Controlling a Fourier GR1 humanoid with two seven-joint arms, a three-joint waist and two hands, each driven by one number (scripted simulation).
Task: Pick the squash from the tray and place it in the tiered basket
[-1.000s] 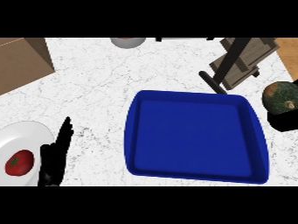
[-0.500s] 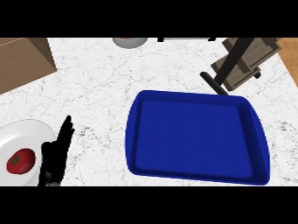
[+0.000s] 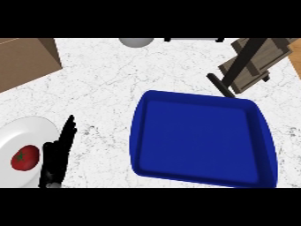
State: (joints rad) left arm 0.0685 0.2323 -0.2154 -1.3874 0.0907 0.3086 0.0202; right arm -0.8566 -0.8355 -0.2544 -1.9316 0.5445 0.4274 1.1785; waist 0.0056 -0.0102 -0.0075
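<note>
Even, bright light on the counter [image 3: 114, 88] (shadows faint, perhaps none), with no glare or blur.

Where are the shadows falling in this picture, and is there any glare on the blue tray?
Head view: the blue tray shows even colour with no glare, slightly darker along its inner walls; the left hand casts little visible shadow on the white counter; lighting looks flat overall.

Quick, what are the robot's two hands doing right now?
Left hand: open, fingers straight, holding nothing, resting beside the white plate.
Right hand: not in the picture, so it cannot be told.
</note>
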